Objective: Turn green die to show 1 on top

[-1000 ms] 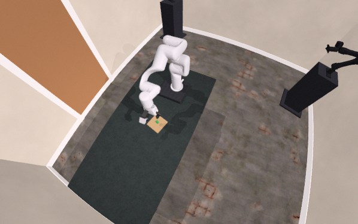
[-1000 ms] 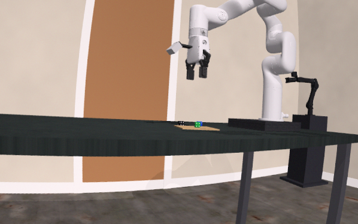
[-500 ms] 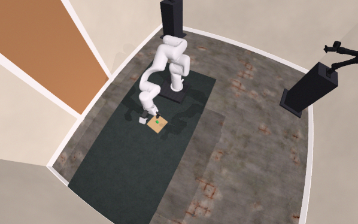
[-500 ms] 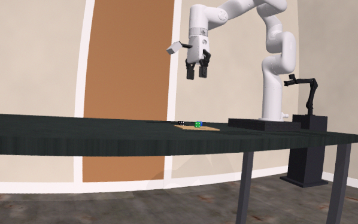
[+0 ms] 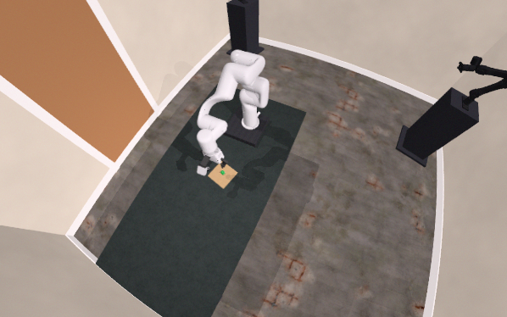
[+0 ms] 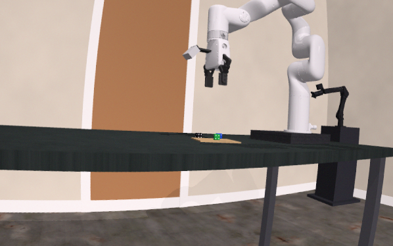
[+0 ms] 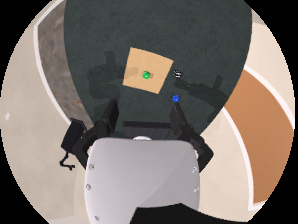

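1. Top view: dark green table (image 5: 178,237) on a mottled grey floor, cream walls with a brown panel. White arm (image 5: 225,97) bends from its base toward a tan mat (image 5: 226,178). Green die (image 5: 222,173) lies on the mat, near its centre. Gripper (image 5: 214,163) overhangs the edge of the mat closest to the arm.
2. Exterior view: gripper (image 6: 216,79) hangs high above the table (image 6: 98,148), fingers spread fully, nothing between them. Green die (image 6: 216,137) rests on the mat (image 6: 230,141); blue die (image 6: 221,135) sits just behind it; black die (image 6: 198,135) stands off the mat to the left.
3. Wrist view: mat (image 7: 136,70) shows ahead of the two dark fingers, green die (image 7: 147,75) near its centre. Blue die (image 7: 176,99) and black die (image 7: 177,72) lie on the table, off the mat. Top faces too small to read.
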